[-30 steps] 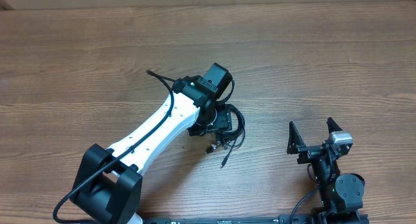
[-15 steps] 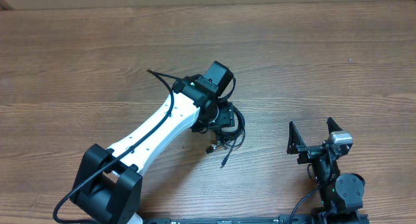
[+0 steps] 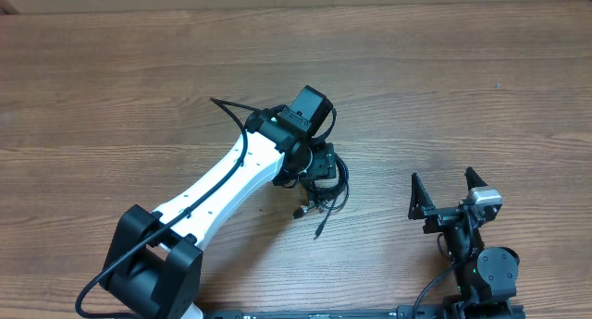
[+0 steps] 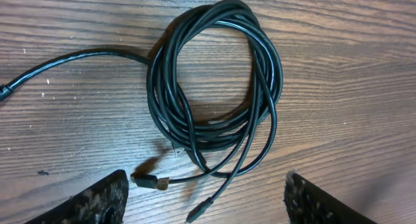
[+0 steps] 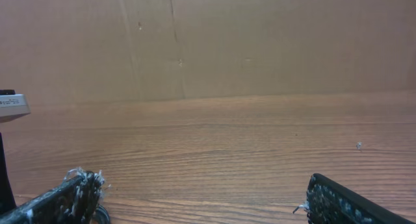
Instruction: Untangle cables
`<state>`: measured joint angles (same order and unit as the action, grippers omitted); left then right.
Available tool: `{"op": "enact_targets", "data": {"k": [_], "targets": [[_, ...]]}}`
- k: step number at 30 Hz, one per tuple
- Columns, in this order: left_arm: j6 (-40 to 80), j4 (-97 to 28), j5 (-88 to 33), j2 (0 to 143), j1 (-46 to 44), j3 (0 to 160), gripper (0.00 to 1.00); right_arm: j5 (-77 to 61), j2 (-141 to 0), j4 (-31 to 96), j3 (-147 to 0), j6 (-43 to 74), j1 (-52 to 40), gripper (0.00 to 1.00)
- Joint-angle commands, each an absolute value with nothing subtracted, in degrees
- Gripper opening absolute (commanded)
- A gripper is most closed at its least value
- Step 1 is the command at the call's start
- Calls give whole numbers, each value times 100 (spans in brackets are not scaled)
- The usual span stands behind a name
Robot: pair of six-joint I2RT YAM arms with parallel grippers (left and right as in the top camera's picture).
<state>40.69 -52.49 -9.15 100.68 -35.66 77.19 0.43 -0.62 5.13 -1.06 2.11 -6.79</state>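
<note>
The thin black cables [image 4: 268,62] lie wound together in one roundish coil of several turns, flat on the brown wood-grain table [image 4: 357,87], and the left wrist view places that coil straight ahead of the left gripper [image 4: 207,177], beyond its fingertips and centred between them. From the near side of the coil the loose ends trail back toward the tool: a short silver-tipped plug [image 4: 175,149] at the coil's edge, a black plug [image 4: 146,180] just beside the left-hand finger, and a third black plug end [image 4: 193,217] lying between the two fingers. These tails run roughly lengthwise toward the gripper, so the line between the fingers crosses them. One more strand leaves the far side of the coil and runs off to the left. The left gripper's jaws stand wide apart with nothing gripped. Judging from this, a straight drop and close would catch a tail rather than the coil, which suits pulling one cable free. In the overhead view the left gripper [image 3: 319,166] sits right over the bundle [image 3: 335,191]. The right gripper [image 3: 447,193] rests well apart to the side near its base, spread fully and empty, and its own camera shows only a bit of the cable coil, so the left arm is plainly the nearer.
</note>
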Motion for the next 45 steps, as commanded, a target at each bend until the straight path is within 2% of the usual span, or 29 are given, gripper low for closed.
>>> {"op": "enact_targets", "data": {"k": [1,45], "targets": [[3852,-5216,-814,10114,-3603,7697,78,51,-16,482,-45,185,-707,100],[3852,-5070,-532,10114,-3603,7697,80,51,-158,482,-45,185,-707,100]]}}
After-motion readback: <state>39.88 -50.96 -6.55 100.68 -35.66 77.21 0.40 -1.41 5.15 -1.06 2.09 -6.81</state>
